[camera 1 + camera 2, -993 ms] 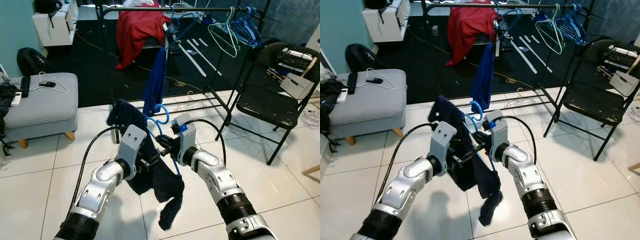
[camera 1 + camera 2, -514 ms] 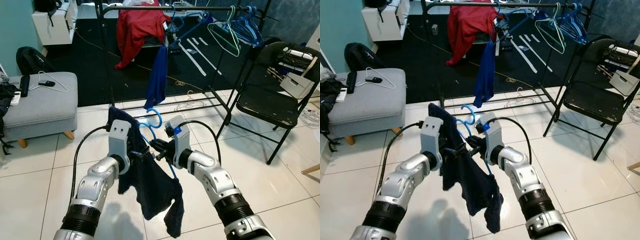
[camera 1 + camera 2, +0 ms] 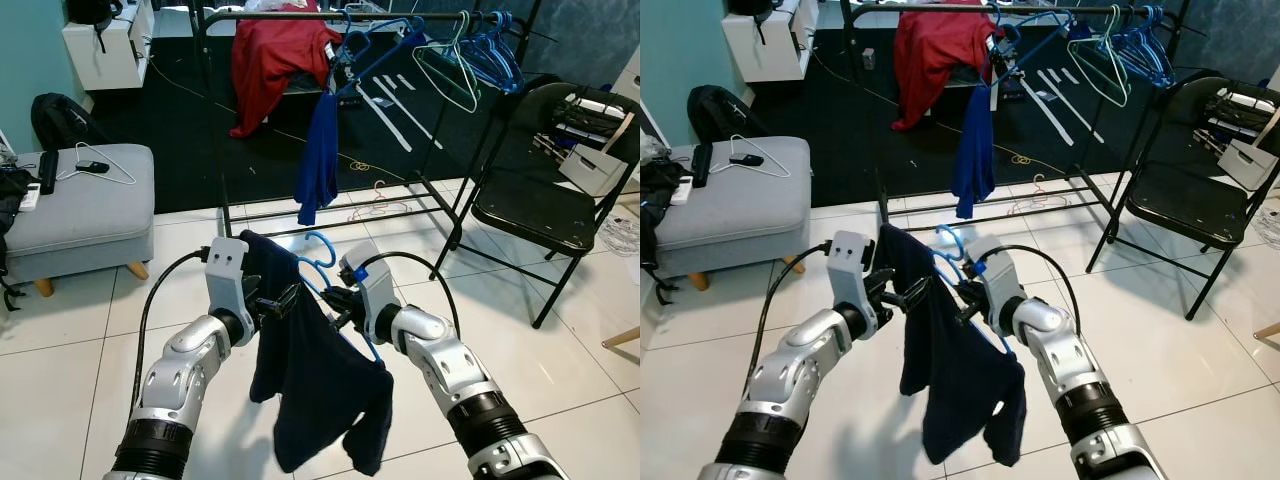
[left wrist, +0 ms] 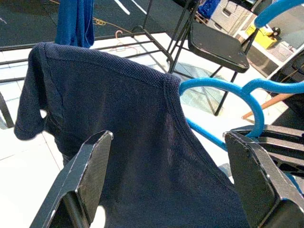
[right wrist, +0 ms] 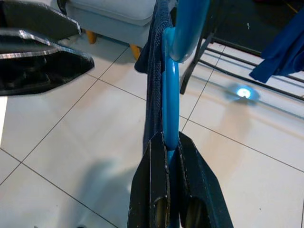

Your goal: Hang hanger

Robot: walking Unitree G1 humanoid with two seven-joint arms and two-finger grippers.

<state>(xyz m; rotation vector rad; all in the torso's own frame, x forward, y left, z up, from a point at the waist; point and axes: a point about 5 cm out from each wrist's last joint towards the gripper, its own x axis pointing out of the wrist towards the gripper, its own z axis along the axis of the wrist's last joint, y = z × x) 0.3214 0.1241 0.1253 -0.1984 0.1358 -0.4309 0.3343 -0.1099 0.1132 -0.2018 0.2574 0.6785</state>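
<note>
Hanger (image 3: 322, 262) of bright blue plastic sits between our two arms, above the white tiled floor (image 3: 80, 340), with a dark navy garment (image 3: 315, 370) draped over it and hanging down in loose folds. We see our right gripper (image 5: 167, 142) with its fingers pressed together on the blue bar of the hanger, pinching it edge-on, as the right wrist view shows. Our left gripper (image 4: 166, 156) is spread wide, its two black fingers (image 4: 92, 166) standing on either side of the garment's shoulder without closing on it; the blue hook curls just beyond the far finger in that view. In the eye views the left gripper lies just beside the garment's upper left corner, and the hook rises above the cloth between the two wrists. Ahead of us stands a black clothes rail (image 3: 330, 16) on the white tiled floor, well apart from the held hanger. Behind it we see a red garment (image 3: 270, 60), and on the rail a blue garment (image 3: 320, 150) dangling from a hanger, and several empty hangers, pale green (image 3: 445, 70) and blue (image 3: 490, 55), bunched toward the right end. To the right of the rail is a black folding chair (image 3: 545, 215); to the left is a grey ottoman (image 3: 80, 210) carrying a white wire hanger and small dark items.
</note>
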